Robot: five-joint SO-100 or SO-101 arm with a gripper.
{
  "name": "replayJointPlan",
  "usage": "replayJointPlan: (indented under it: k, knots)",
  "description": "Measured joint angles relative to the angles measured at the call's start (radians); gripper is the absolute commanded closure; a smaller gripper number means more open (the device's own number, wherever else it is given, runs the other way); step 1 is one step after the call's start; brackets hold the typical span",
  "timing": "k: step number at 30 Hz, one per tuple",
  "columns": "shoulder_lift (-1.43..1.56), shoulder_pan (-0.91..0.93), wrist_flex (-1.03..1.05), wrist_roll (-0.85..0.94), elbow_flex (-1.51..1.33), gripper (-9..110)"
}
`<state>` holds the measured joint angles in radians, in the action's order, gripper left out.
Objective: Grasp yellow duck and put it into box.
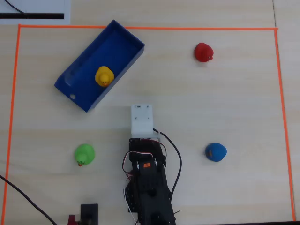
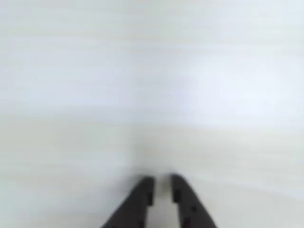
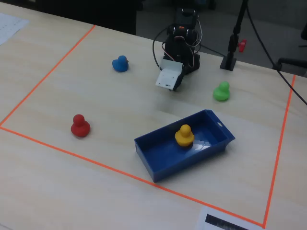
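The yellow duck (image 1: pixel 104 76) stands upright inside the blue box (image 1: pixel 119 44), near its middle; the fixed view shows the same duck (image 3: pixel 184 135) in the box (image 3: pixel 163 158). The arm is folded back over its base (image 1: pixel 147 183), well clear of the box. Its white wrist housing (image 1: pixel 142 119) covers the gripper from above. In the wrist view my gripper (image 2: pixel 161 186) points at bare pale table; the two dark fingertips stand almost together with only a thin slit and nothing between them.
A red duck (image 1: pixel 204 52), a green duck (image 1: pixel 85 154) and a blue duck (image 1: pixel 215 152) stand apart on the table. Orange tape (image 1: pixel 140 28) frames the work area. Cables and a black stand (image 3: pixel 230 60) sit beside the arm's base.
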<state>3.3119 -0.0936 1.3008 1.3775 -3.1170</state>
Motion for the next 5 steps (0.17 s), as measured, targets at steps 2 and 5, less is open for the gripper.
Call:
replayJointPlan:
  k: [2, 5]
  knots:
    - [0.000, 0.000, 0.000, 0.000, 0.000, 101]
    - [0.000, 0.000, 0.000, 0.000, 0.000, 101]
